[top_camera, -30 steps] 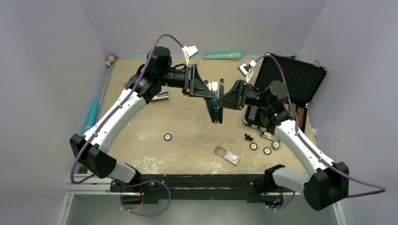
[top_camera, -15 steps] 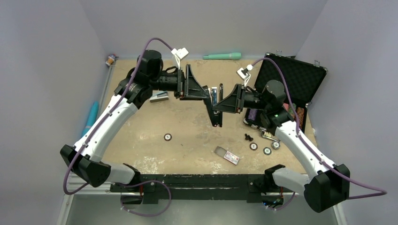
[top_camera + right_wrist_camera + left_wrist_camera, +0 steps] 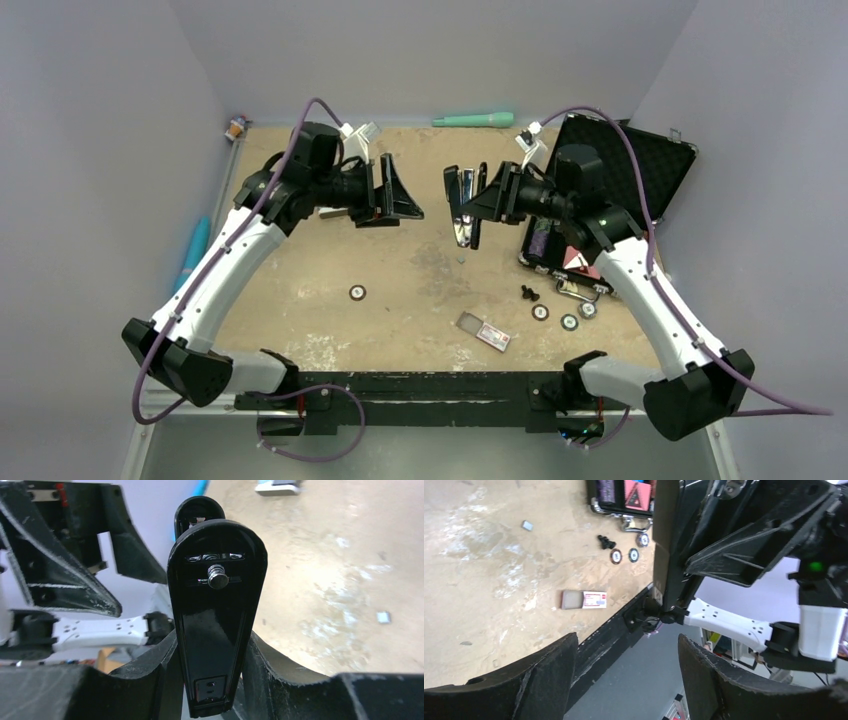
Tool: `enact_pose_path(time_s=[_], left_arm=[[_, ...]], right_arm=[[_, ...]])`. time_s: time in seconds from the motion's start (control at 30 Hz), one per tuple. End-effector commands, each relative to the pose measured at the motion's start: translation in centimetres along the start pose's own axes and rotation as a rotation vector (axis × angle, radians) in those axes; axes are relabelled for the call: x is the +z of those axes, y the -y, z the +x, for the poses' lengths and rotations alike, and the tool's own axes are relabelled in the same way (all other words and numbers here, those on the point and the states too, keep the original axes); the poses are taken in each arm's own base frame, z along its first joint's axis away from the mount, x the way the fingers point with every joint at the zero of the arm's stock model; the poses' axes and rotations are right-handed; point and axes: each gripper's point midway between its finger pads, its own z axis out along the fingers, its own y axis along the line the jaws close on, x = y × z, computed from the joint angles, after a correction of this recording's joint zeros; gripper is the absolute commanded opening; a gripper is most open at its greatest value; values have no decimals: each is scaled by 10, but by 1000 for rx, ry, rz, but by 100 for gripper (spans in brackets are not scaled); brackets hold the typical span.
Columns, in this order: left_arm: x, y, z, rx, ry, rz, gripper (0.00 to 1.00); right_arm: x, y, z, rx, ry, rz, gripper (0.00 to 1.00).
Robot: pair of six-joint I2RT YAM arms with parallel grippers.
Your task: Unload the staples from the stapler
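Grips the black stapler (image 3: 215,605) by its lower part between the right fingers (image 3: 272,672), one pressed to each side, closed only as far as its body allows. Holds it off the worktop (image 3: 400,270), roughly upright and swung open (two black halves with a silvery rail between them, in the top view), rounded end pointing away from the fingers, a small sprung pin showing on the face toward the wrist camera. Holds the left fingers (image 3: 539,675) spread wide, with nothing between them and touching nothing, off to the left of the stapler and clear of it. Shows the staples (image 3: 460,258) as one small silvery-grey bit lying flat on the worktop, just on the near side of the stapler and apart from it; cannot tell whether more sit in the rail. Farther toward the near edge from the stapler, shows a small flat box (image 3: 483,332) with a pink label. To the near right of the stapler, shows little black screw-like pieces (image 3: 529,293) and three round chips (image 3: 569,322); to its near left, a lone chip (image 3: 357,292). Right of the stapler, shows an open black case (image 3: 640,160); behind the stapler, by the back wall, a teal stick (image 3: 473,120).
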Motion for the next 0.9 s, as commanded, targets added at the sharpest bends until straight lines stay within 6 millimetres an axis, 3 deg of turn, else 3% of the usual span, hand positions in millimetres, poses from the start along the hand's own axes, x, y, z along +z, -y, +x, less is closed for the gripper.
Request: enact_pose_path(time_s=[0.0,0.13,0.4,0.53,0.67,0.87], left_arm=[[0,-25,3,3,23,-103,75],[2,-38,1,-13,34,-162,72],[22,-54,-8,-105,55,-203,59],[37,-61,-14,-161,58,-200,36],[59,-68,-16,-233,40,-181,1],[86,-60,-23,-259,6,-129,0]], right_arm=[[-8,33,-1,-53,1,226,0],[-2,64,11,-57,-61,399,0],[22,70,41,-96,-183,451,0],[29,65,45,-90,-199,417,0],[31,63,46,-90,-204,400,0],[31,65,46,-89,-207,408,0]])
